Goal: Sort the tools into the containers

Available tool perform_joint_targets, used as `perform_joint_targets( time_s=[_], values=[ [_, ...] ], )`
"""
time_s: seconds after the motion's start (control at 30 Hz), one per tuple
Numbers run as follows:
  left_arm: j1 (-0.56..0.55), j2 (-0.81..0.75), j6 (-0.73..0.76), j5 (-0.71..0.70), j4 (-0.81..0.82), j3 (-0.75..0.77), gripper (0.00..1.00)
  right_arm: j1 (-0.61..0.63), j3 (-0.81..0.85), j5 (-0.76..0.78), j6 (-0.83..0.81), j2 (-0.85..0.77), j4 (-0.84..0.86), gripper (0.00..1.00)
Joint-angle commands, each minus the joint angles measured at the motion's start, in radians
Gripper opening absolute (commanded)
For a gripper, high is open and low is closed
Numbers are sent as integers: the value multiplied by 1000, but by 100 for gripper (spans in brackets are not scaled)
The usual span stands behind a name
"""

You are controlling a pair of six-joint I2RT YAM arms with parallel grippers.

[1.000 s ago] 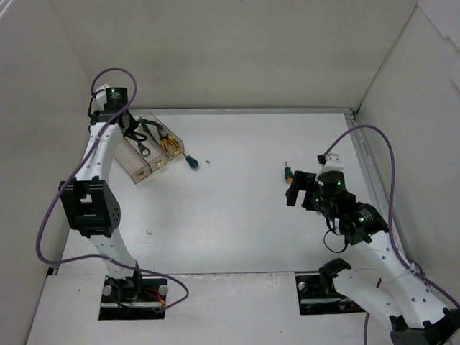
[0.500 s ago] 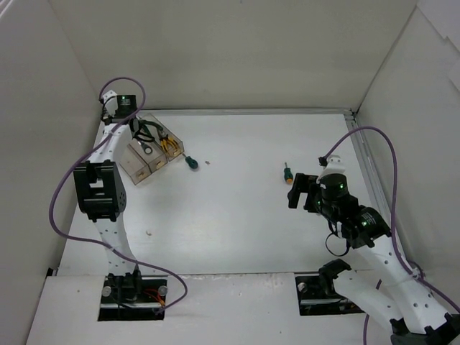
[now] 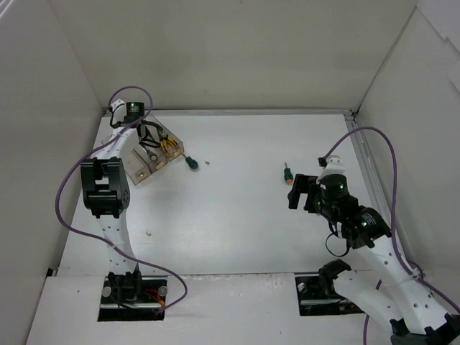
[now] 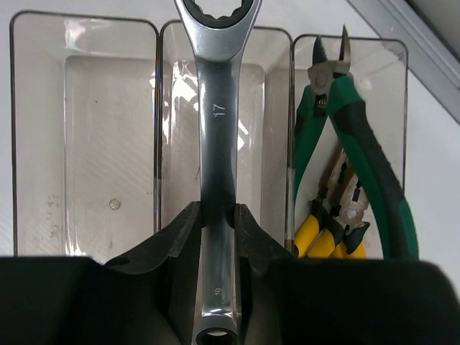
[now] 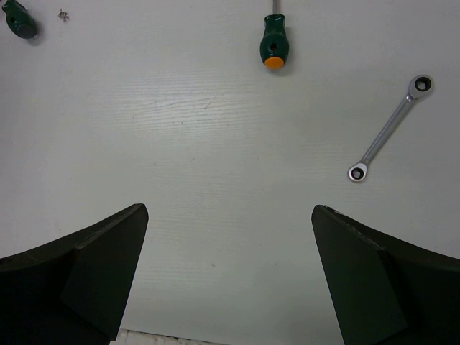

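**Left hand**: fingers closed tight on the shank of a silver combination wrench stamped 17. The ring end points away from the wrist. The shank runs lengthwise over the middle bin of three joined clear bins at the far left of the worktop, hiding part of that bin's floor. Whether the wrench touches the floor cannot be told.

**End bin**, next to the middle one: green-handled pliers lie over yellow-handled pliers, taking up much of its length.

**Right hand**: fingers spread wide, holding nothing, above the right side of the worktop.

**Ahead of the right hand:**
- A stubby screwdriver with a green handle and orange cap.
- A small silver ratchet wrench, apart to the screwdriver's right and lying diagonally.

**Far left of the right wrist view:** a dark green screwdriver lies near the bins, with a tiny speck beside it.
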Motion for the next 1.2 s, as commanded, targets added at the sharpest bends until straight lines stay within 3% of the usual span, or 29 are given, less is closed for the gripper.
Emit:
perform_joint_targets(
  time_s=[0.0, 0.17, 0.23, 0.6, 0.7, 0.87, 0.97, 1.0, 1.17],
  values=[
    [-5, -58, -36, -29, 45, 16, 0, -4, 33, 25, -10, 11, 31, 98],
    [-14, -43, -30, -8, 19, 20, 1, -6, 34, 28, 1, 8, 31, 98],
    [-14, -29, -4, 20, 13, 39, 11, -4, 33, 36, 7, 10, 31, 98],
    [-14, 17, -2, 61, -38, 45, 12, -4, 36, 28, 9, -7, 29, 98],
    [-14, 22, 3, 64, -46, 48, 18, -4, 36, 23, 9, -13, 28, 98],
    [-14, -4, 6, 64, -52, 48, 40, -6, 34, 29, 15, -16, 26, 98],
    [-14, -40, 19, 57, -56, 54, 59, -4, 39, 58, 29, -15, 22, 98],
    [-14, -52, 29, 52, -61, 57, 70, -6, 44, 77, 44, -15, 16, 98],
    [-14, -164, 65, 46, -78, 77, 94, -3, 54, 203, 113, 7, -27, 97]
  ],
)
